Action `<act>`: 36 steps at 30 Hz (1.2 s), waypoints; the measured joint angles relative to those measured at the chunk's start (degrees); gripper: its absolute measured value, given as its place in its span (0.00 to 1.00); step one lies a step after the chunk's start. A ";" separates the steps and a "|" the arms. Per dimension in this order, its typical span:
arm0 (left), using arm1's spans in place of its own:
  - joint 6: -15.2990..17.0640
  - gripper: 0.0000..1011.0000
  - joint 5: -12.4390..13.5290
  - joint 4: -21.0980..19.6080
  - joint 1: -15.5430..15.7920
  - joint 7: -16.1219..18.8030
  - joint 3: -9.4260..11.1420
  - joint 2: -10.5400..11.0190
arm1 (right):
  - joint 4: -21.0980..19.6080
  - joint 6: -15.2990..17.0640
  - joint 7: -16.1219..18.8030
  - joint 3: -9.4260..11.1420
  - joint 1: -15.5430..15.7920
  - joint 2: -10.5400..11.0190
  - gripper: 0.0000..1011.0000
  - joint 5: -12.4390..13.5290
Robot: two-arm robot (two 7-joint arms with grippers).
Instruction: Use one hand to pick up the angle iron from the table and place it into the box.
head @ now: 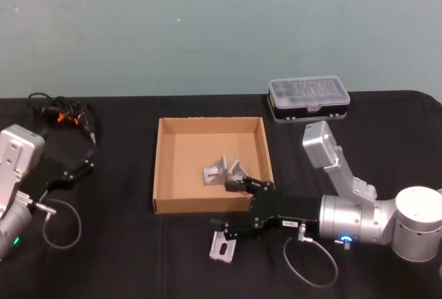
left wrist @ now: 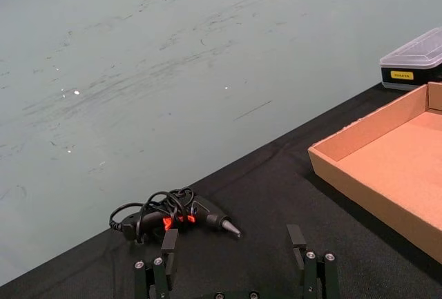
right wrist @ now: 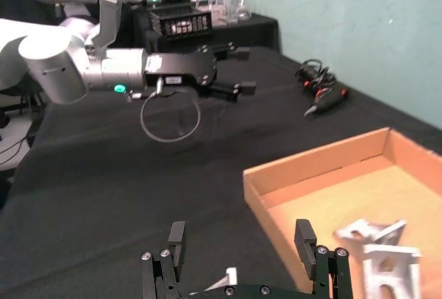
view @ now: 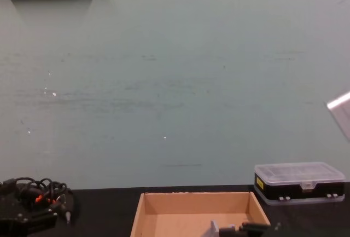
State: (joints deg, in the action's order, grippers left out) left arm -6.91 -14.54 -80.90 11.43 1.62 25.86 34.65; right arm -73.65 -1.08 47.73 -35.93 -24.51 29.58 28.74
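R gripper (head: 236,206) hangs open beside the box's (head: 157,168) near wall, w/ the angle iron (head: 223,246) flat on the table (head: 124,257) just nearer (prob. lining up a grab). L gripper (head: 84,164) sits open, parked far left.

black case, clear lid (head: 308,99): far right; corded tool (head: 61,114): far left; teal wall (head: 207,23): behind
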 joint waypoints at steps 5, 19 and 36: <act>0.00 0.99 0.00 0.00 0.00 0.00 0.00 0.00 | 0.73 0.58 0.04 -1.26 -0.10 -0.04 0.99 -0.55; 0.00 0.99 0.00 0.00 0.00 0.00 0.00 0.00 | 3.57 1.46 -0.75 -3.00 -0.84 -0.99 0.99 -2.07; 0.00 0.99 0.00 0.00 0.00 0.00 0.00 0.00 | 3.92 1.59 -0.95 -3.11 -0.98 -1.15 0.99 -2.25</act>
State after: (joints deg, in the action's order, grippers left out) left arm -6.91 -14.55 -80.90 11.43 1.62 25.86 34.65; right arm -69.72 0.51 46.78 -39.04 -25.49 28.42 26.49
